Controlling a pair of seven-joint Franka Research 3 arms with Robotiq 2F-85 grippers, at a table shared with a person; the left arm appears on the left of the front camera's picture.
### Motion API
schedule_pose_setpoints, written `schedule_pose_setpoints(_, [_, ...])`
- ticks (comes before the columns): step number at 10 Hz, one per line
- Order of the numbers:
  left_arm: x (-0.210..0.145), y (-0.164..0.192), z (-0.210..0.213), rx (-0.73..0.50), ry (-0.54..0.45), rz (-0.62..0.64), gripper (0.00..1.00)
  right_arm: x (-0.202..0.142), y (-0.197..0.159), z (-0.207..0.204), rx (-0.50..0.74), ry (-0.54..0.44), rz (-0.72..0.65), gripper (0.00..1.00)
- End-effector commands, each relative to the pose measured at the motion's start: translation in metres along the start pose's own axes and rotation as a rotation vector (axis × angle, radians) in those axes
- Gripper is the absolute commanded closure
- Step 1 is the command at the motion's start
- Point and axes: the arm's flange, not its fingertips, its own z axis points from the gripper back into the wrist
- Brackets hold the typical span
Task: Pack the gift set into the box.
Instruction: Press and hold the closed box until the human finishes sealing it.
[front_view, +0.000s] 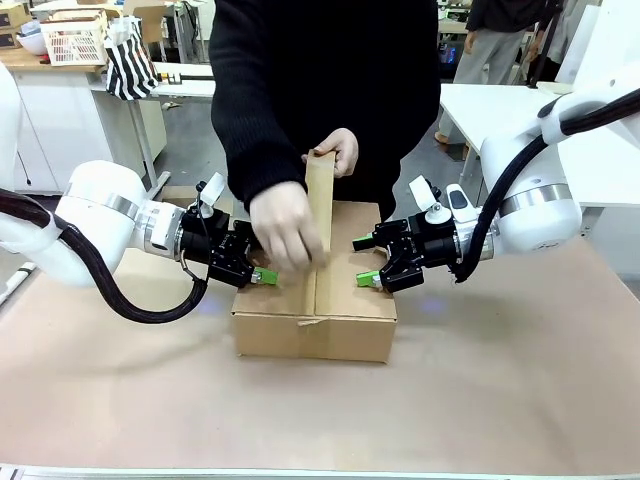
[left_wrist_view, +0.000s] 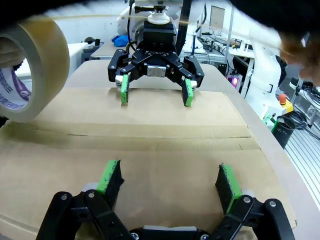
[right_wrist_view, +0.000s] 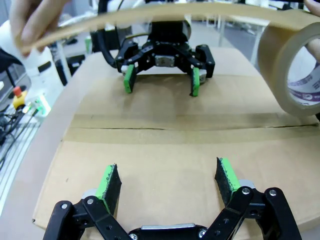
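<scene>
Brown box closed mid-table, person's hand taping seam, gift set presumably inside | left wrist: left gripper open on flap, tape roll far left | right wrist: right gripper open on flap; risk: lifting early lets flaps spring, tape wrinkles.

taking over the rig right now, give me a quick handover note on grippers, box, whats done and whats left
Left gripper: open, pads on the box's left top flap, holding nothing.
Right gripper: open, pads on the right flap, holding nothing.
Box: mid-table, flaps shut. The gift set is presumably inside.
Person: one hand stretches a strip of tape above the centre seam; the tape roll is in the other.
Left: finish the taping, then lift both grippers away.
</scene>
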Motion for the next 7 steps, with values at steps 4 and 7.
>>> schedule_pose_setpoints(4, [-0.0021, -0.0018, 0.0001, 0.003, 0.008, -0.017, 0.0, -0.0013, 0.0013, 0.0003, 0.001, 0.005, 0.0, 0.0])
schedule_pose_setpoints(7, [-0.0021, -0.0018, 0.0001, 0.003, 0.008, -0.017, 0.0, -0.0013, 0.0013, 0.0003, 0.001, 0.005, 0.0, 0.0])
